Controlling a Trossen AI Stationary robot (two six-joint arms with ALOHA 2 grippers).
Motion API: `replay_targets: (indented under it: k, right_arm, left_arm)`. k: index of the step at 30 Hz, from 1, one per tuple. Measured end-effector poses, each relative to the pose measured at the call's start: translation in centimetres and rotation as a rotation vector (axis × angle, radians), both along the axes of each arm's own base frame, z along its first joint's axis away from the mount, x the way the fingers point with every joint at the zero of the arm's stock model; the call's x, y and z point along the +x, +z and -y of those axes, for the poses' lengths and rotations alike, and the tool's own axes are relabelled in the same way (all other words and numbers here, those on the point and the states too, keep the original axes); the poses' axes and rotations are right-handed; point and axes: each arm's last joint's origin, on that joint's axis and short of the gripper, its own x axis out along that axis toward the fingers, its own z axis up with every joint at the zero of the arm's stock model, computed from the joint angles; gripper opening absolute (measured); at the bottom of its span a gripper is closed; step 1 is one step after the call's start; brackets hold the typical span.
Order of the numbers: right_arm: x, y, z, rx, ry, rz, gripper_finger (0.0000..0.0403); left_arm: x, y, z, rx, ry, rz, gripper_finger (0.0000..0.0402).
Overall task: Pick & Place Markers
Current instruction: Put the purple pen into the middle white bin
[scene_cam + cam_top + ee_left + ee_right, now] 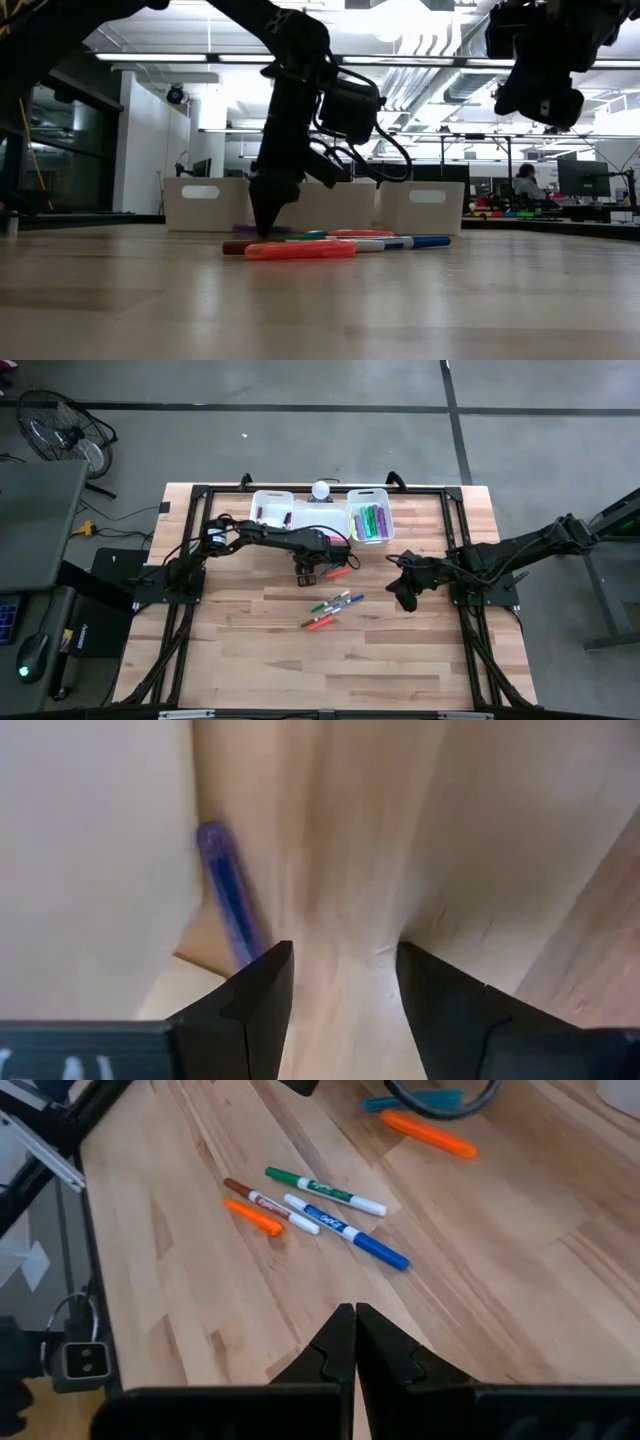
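My left gripper [308, 573] points straight down with its tips close to the table, open [340, 980]; bare wood shows in the gap. A purple marker [226, 895] lies on the table just outside one finger. An orange marker [340, 572] lies to the right of this gripper. Several markers lie flat mid-table: green [325, 1190], blue and white [345, 1230], brown-tipped white [270, 1205], orange [252, 1217]. My right gripper [405, 596] hangs above the table, to the right of them, shut [355, 1320] and holding nothing.
Three white bins stand in a row at the far edge. The right one [371, 500] holds green, purple and yellow-green markers. The left one [272, 498] holds one or two. A black frame [455, 520] runs around the table. Bare wood lies toward the near edge.
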Motion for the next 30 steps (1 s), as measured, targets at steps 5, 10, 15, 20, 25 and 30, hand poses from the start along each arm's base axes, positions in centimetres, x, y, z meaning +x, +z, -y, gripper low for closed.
replay_targets:
  k: [5,10,15,20,25,30]
  right_arm:
    - [0.1,0.1,0.0,0.009,0.006,0.014,0.0]
    - [0.1,0.1,0.0,0.006,0.004,0.012,0.0]
    - [0.1,0.1,0.0,-0.008,0.001,0.014,0.0]
    - [0.1,0.1,0.0,-0.013,-0.004,0.015,0.0]
    - [0.1,0.2,0.0,-0.01,-0.003,0.023,0.0]
    - [0.2,0.2,0.0,-0.008,-0.003,0.029,0.0]
  left_arm:
    - [0.0,-0.2,0.1,-0.078,0.011,0.001,0.0176]
    - [-0.1,-0.2,0.9,0.007,0.028,-0.021,0.0174]
    - [-0.5,0.2,1.9,0.055,0.015,-0.056,0.0159]
    - [-0.2,0.5,2.0,0.064,0.023,-0.022,0.015]
    - [-0.1,0.5,1.2,0.07,0.057,0.001,0.015]
    - [-0.3,0.5,-0.3,0.076,0.123,0.01,0.015]
